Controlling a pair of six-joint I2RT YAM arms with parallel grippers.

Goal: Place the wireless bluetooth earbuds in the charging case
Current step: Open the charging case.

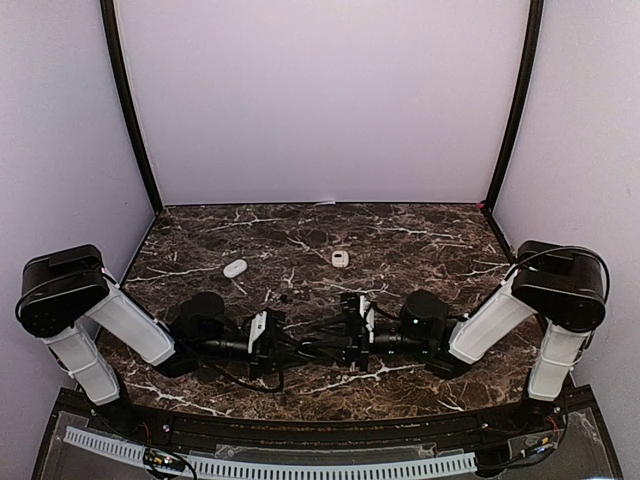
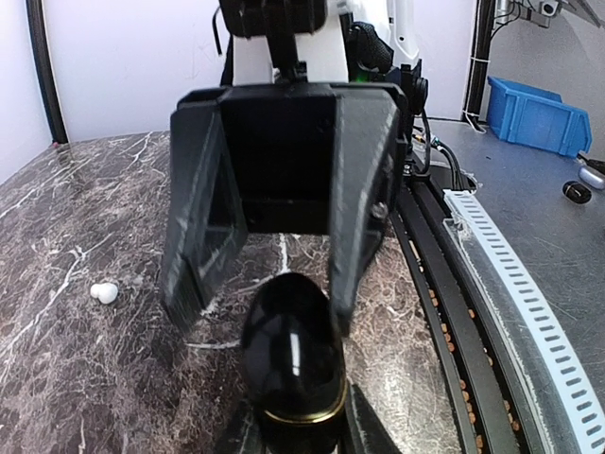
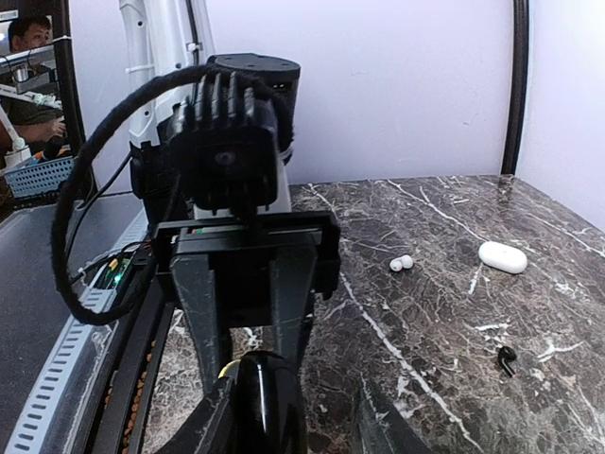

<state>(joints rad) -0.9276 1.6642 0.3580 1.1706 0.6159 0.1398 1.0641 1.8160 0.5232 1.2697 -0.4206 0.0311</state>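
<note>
Left gripper (image 2: 298, 437) is clamped on the black case (image 2: 291, 364) (glossy, gold ring). Right gripper (image 3: 293, 427) is spread loose around its end. White earbuds (image 3: 402, 263) lie on the marble table (image 3: 444, 322), side by side.

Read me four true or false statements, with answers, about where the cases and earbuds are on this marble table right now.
1. The left fingers are closed on a black glossy case. True.
2. The white case is stacked on the black glossy case. False: it lies on the marble table, away from both arms.
3. A black earbud lies loose on the table. True.
4. The white earbud sits inside the white case. False: it lies on the table, apart from that case.
</note>
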